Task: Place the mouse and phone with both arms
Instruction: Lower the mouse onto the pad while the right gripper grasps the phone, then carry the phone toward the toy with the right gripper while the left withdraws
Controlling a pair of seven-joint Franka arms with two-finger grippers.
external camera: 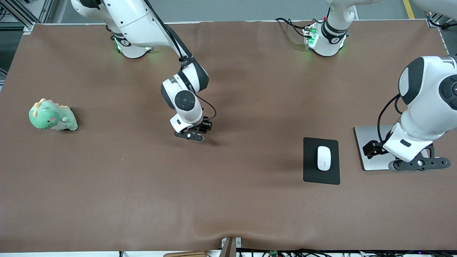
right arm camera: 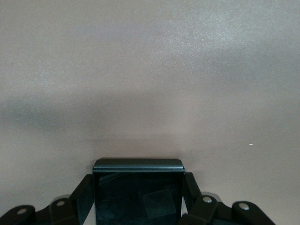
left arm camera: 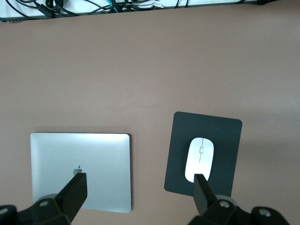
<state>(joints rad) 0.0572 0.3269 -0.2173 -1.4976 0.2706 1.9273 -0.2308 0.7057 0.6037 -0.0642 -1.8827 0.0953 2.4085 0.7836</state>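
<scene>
The white mouse (external camera: 324, 158) lies on a black pad (external camera: 310, 171) toward the left arm's end of the table. It also shows in the left wrist view (left arm camera: 199, 158) on the pad (left arm camera: 183, 140). My left gripper (external camera: 417, 164) hangs open and empty over the silver laptop's edge, beside the pad; its fingers (left arm camera: 75, 190) stand wide apart around bare table (left arm camera: 139, 187). My right gripper (external camera: 191, 135) is low over the middle of the table, shut on the black glossy phone (right arm camera: 137, 187). The phone is hidden under the hand in the front view.
A closed silver laptop (external camera: 371, 142) lies beside the pad at the left arm's end, also in the left wrist view (left arm camera: 79, 159). A green dinosaur plush (external camera: 53, 116) sits at the right arm's end. Cables (left arm camera: 93, 7) run along the table's front edge.
</scene>
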